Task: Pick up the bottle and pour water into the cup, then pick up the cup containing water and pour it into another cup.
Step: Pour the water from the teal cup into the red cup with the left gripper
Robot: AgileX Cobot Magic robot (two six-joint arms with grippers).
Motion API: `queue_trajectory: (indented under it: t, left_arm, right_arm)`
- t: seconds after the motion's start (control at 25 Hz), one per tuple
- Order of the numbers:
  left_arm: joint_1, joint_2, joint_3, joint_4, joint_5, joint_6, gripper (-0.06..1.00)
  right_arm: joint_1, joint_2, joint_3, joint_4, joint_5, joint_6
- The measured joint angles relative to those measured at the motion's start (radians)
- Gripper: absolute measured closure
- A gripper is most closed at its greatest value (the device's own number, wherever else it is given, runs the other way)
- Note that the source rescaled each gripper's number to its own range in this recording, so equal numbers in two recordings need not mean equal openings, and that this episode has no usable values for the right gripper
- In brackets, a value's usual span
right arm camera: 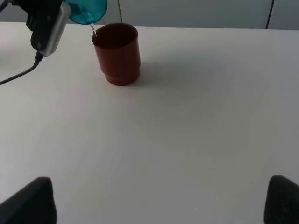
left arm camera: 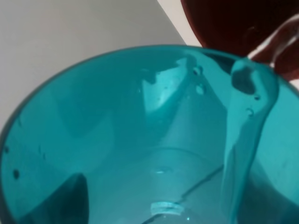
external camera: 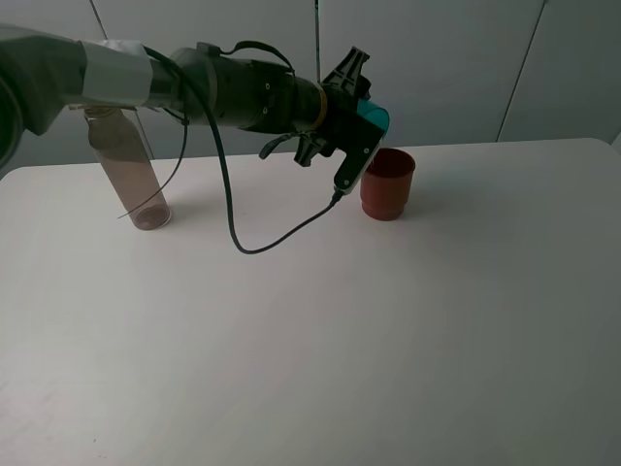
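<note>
A: Item one, the teal cup (external camera: 376, 116): where is it sitting relative to the left pincer (external camera: 361, 121)?

B: It is being held in that pincer, tipped well over, mouth pointing down toward the red cup (external camera: 388, 183). The pincer is pinching the teal cup; its fingers are hiding behind the cup wall in the left wrist view. A thin stream of water (right arm camera: 94, 31) is running from the teal rim into the red cup's mouth.

A: And the red cup?

B: Standing upright on the white bench (external camera: 320, 320), just below and beside the tilted teal cup, stepped base down.

A: Item three, the bottle (external camera: 131, 167)?

B: Standing on the bench at the far left, well apart from both cups, partly behind the left arm.

A: The right pincer (right arm camera: 159, 203)?

B: Its two dark fingertips are showing at the lower corners of the right wrist view, spread wide with nothing between them, hanging over bare bench.

A: Counts?

B: One teal cup, one red cup, one bottle, two pincers, one black cable (external camera: 254, 240) trailing across the bench.

A: Labels or writing?

B: None readable.
</note>
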Motion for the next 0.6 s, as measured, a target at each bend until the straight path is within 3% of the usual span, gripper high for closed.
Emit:
queue_trajectory:
  t: [0.44, 0.6]
  left_arm:
    - [0.000, 0.000, 0.000, 0.000, -0.002, 0.000, 0.80]
    - [0.000, 0.000, 0.000, -0.078, -0.033, -0.006, 0.80]
  right_arm:
    - [0.000, 0.000, 0.000, 0.000, 0.000, 0.000]
    - [0.000, 0.000, 0.000, 0.000, 0.000, 0.000]
